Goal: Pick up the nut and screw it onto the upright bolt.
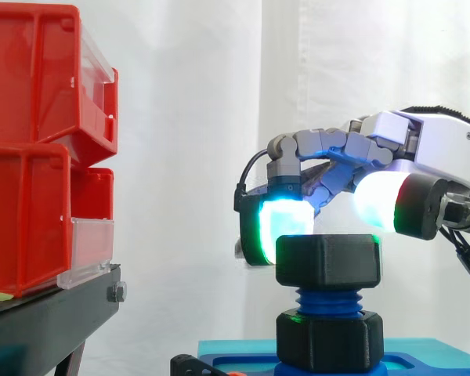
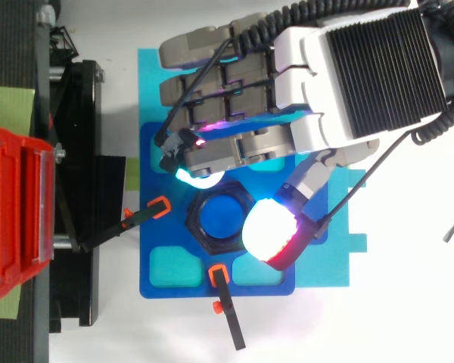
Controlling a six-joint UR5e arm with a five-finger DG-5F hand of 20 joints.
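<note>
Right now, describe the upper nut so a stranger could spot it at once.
Find the blue plate right of the red bins; a blue bolt stands upright on it. The upper nut is the black six-sided block at the bolt's top, below the hand; the lower nut sits at its foot.

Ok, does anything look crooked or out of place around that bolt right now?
Nothing stands out. The nut sits level on the thread of the bolt, and the bolt stands upright on the blue plate. The hand is right above the nut.
</note>
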